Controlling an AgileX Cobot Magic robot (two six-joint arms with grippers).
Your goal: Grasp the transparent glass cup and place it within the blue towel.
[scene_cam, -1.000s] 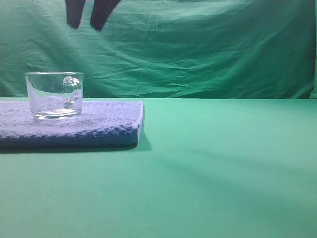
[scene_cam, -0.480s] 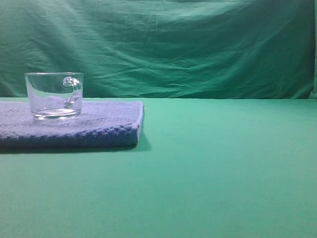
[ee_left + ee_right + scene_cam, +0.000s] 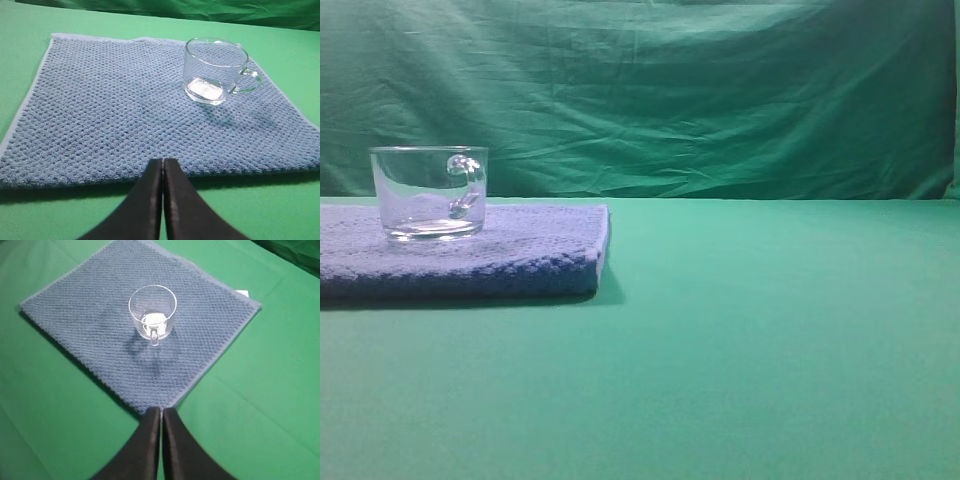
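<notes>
The transparent glass cup [image 3: 428, 192] stands upright on the blue towel [image 3: 520, 255] at the left of the exterior high view, handle facing right. No gripper shows in that view. In the left wrist view the cup [image 3: 216, 71] sits on the towel's [image 3: 110, 110] far right part; my left gripper [image 3: 163, 162] is shut and empty, well back from the cup, at the towel's near edge. In the right wrist view the cup [image 3: 152, 311] stands near the towel's [image 3: 100, 305] middle; my right gripper [image 3: 161, 411] is shut and empty above the towel's near corner.
A green cloth [image 3: 770, 330] covers the table, and a wrinkled green backdrop [image 3: 720, 90] hangs behind it. A small white tag [image 3: 242, 293] lies by the towel's right corner.
One second ago dark gripper fingers hung above the cup at the top of the exterior high view; they have left that view. The cup and towel have not moved.
</notes>
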